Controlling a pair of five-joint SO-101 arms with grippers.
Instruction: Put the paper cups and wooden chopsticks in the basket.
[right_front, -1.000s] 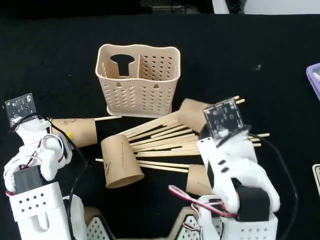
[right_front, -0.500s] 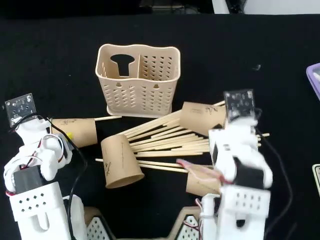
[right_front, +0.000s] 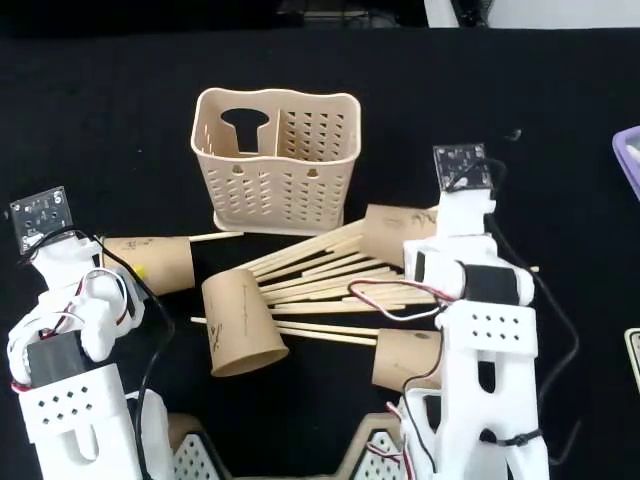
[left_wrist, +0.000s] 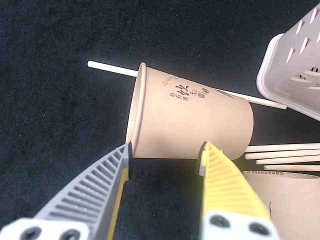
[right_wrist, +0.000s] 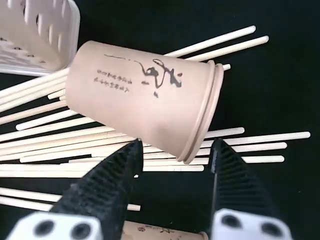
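Black matte surface (right_front: 120, 100) under everything. Nearest, at the near edge, the left white arm (right_front: 70, 390) and right white arm (right_front: 485, 350) stand side by side.

- Here the left pincer (left_wrist: 165, 152), grey and yellow fingers, is spread open with nothing gripped. Its tips sit just short of the left brown paper cup (left_wrist: 190, 120).
- That cup lies on its side left of the basket, long axis left-right, rim end turned away from the basket. A single wooden chopstick (left_wrist: 107, 68) lies under it, running on toward the basket foot.
- Between the arms the middle brown paper cup (right_front: 240, 322) lies on its side over the pile's left ends. Long axis near-far, wide mouth toward the near edge.
- The near-right brown paper cup (right_front: 400, 358) is also on its side, long axis left-right, partly hidden by the right arm.
- The pile of pale wooden chopsticks (right_front: 330, 285) lies flat and fanned. Long axes run left-right, climbing toward the far right.
- Above it the right pincer (right_wrist: 176, 146), black fingers, is also open and holds nothing. Its tips are spread just short of the rim end of the far-right brown paper cup (right_wrist: 145, 100).
- This cup lies on top of the pile, base toward the basket.
- Farther on, the beige perforated plastic basket (right_front: 275, 160) stands upright with an open top and two compartments, just beyond the pile.

Open room — bare black surface left of, right of and behind the basket. A purple object (right_front: 628, 155) sits at the right edge, and a white strip (right_front: 560, 12) shows past the far edge.
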